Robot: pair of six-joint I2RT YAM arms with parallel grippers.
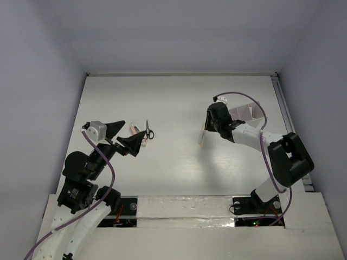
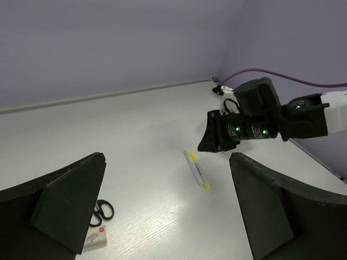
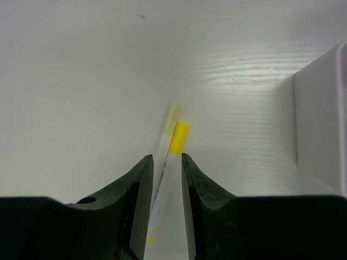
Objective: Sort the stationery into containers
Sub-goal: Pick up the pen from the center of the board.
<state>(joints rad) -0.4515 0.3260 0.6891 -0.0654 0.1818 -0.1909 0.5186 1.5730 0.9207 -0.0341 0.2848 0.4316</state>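
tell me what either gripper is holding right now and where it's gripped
The left gripper holds nothing. The right gripper flanks the yellow-ended pens, which seem to lie on the table; a grip cannot be told.

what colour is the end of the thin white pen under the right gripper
Bright yellow, on the thin white pen; clearest in the right wrist view.

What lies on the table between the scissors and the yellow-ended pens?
Nothing. Between the scissors and the pens there is only bare white table. This shows in both the top view and the left wrist view.
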